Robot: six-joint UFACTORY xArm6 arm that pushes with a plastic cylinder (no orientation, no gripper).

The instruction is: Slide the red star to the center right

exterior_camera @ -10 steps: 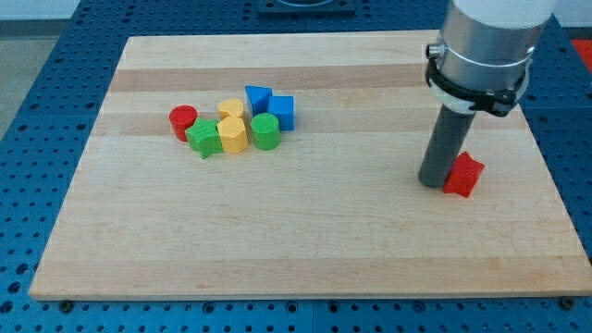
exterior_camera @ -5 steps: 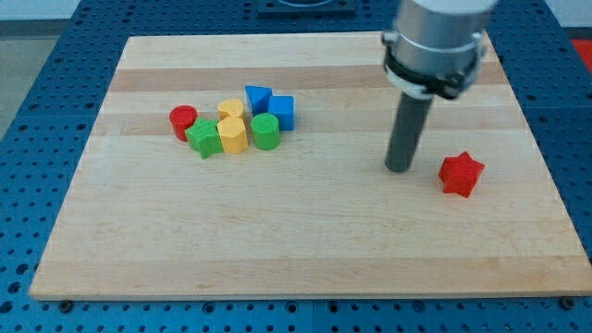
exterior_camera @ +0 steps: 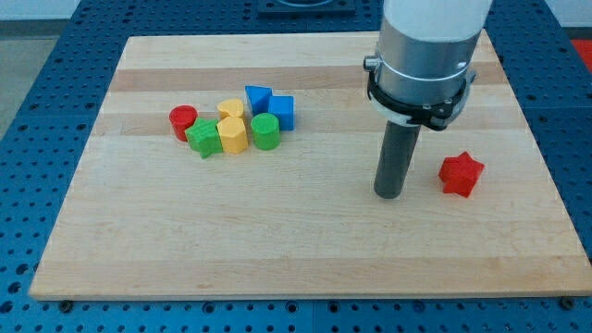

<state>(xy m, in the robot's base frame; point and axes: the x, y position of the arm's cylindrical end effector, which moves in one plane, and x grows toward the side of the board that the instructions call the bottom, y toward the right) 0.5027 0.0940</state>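
arm (exterior_camera: 427, 46) cut off at view's top — upper yellow block (exterior_camera: 230, 109) partly hidden

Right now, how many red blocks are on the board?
2. The red star sits at the view's right, just right of my tip; the red cylinder is at the cluster's left end. None looks hidden.

1. Our arm ends in a broad silver-grey cylinder
2. A black ring clamp circles its lower edge
3. Below it runs our straight dark-grey rod down to my tip (exterior_camera: 388, 195)
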